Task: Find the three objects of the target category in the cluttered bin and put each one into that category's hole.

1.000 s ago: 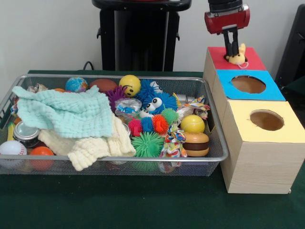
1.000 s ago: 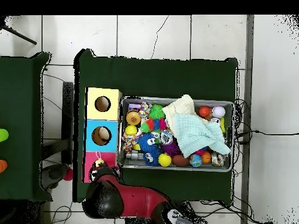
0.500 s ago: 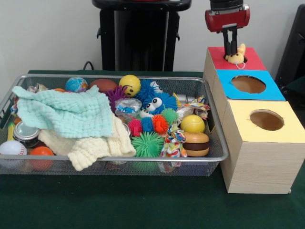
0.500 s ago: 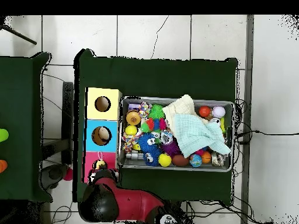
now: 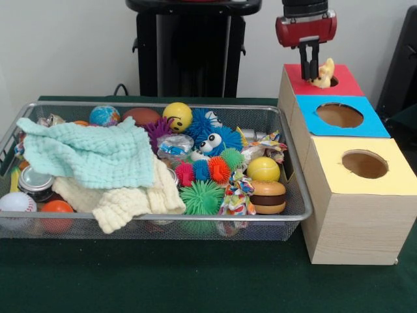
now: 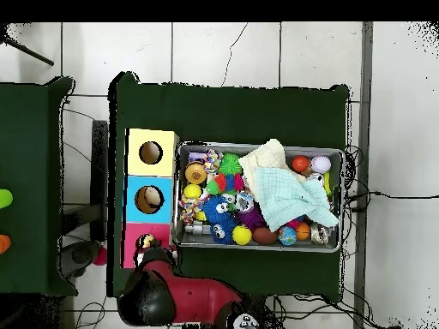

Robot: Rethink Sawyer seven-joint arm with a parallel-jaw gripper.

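One small yellow plush toy (image 5: 324, 73) sits at the hole of your red box (image 5: 343, 82), leaning against the hand (image 5: 308, 65). You cannot tell whether the hand grips it. Your wire bin (image 5: 294, 195) stays cluttered beside the boxes.

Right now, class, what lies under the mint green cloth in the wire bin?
Under the mint green cloth a cream knitted cloth sticks out at the front. A metal tin shows at its left edge. Anything deeper beneath is covered.
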